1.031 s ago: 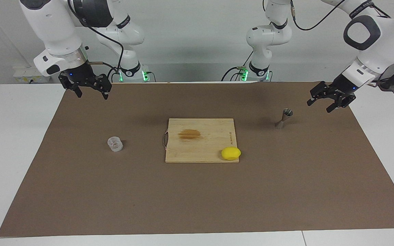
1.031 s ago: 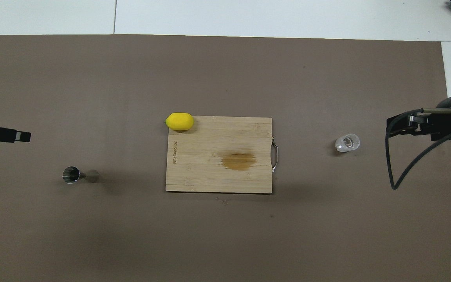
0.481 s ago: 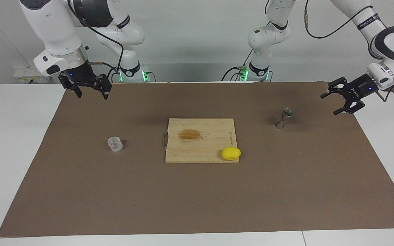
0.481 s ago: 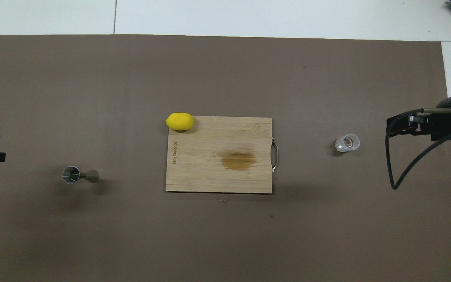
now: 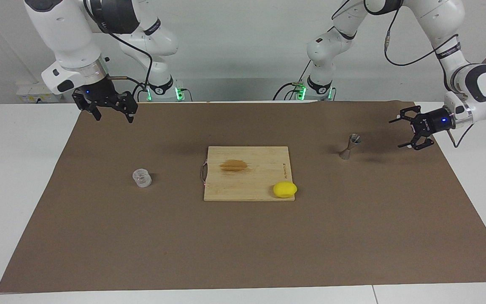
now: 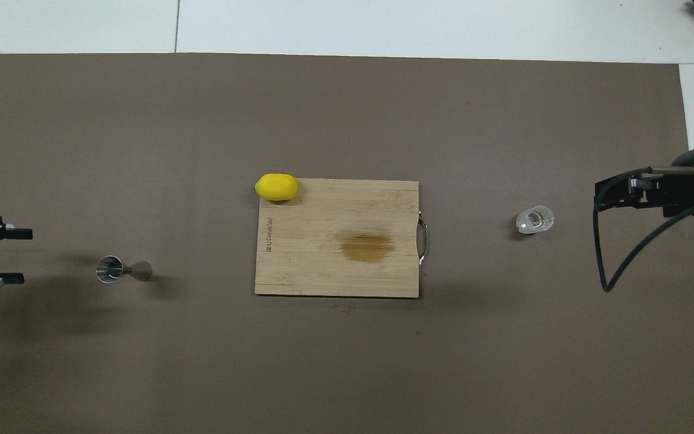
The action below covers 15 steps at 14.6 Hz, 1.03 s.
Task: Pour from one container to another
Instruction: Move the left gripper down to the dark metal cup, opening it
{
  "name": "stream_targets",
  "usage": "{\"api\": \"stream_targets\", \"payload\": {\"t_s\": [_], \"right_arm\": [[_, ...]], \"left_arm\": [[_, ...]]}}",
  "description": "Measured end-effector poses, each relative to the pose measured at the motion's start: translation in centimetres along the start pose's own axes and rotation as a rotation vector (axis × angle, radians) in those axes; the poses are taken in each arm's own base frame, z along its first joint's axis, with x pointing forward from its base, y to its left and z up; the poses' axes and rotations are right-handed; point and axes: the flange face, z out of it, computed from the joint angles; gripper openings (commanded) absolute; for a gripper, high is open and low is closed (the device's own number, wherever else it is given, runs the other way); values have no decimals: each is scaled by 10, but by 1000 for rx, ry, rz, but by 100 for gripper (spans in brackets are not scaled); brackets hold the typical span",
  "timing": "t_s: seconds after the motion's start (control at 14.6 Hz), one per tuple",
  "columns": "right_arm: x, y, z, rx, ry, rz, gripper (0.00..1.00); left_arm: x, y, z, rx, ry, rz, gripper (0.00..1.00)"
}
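Ridged glass cup (image 5: pixel 142 177) – upright, hourglass metal jigger (image 5: pixel 349 146) (standing), bamboo board (image 5: pixel 247 173)

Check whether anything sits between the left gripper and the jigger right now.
Nothing visible does. The left gripper, fingers spread, hangs over bare brown mat beside the upright jigger, toward the left arm's end of the table. The cutting board and lemon lie toward the table's middle.

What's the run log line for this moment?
left gripper: open, beside jigger | right gripper: open, waiting | glass cup: untouched | pour: not started
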Motion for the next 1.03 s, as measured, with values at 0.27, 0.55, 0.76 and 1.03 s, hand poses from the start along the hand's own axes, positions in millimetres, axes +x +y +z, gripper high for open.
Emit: {"api": "stream_targets", "payload": {"t_s": [0.27, 0.55, 0.76, 1.03], "right_arm": [[0, 0, 0, 0, 0, 0, 100], [0, 0, 0, 0, 0, 0, 100], [0, 0, 0, 0, 0, 0, 100], [0, 0, 0, 0, 0, 0, 100]], "left_arm": [[-39, 4, 34, -25, 141, 153, 100], [-69, -1, 66, -26, 244, 306, 100], [-72, -2, 78, -19, 303, 387, 100], [-60, -3, 96, -44, 335, 407, 100]]}}
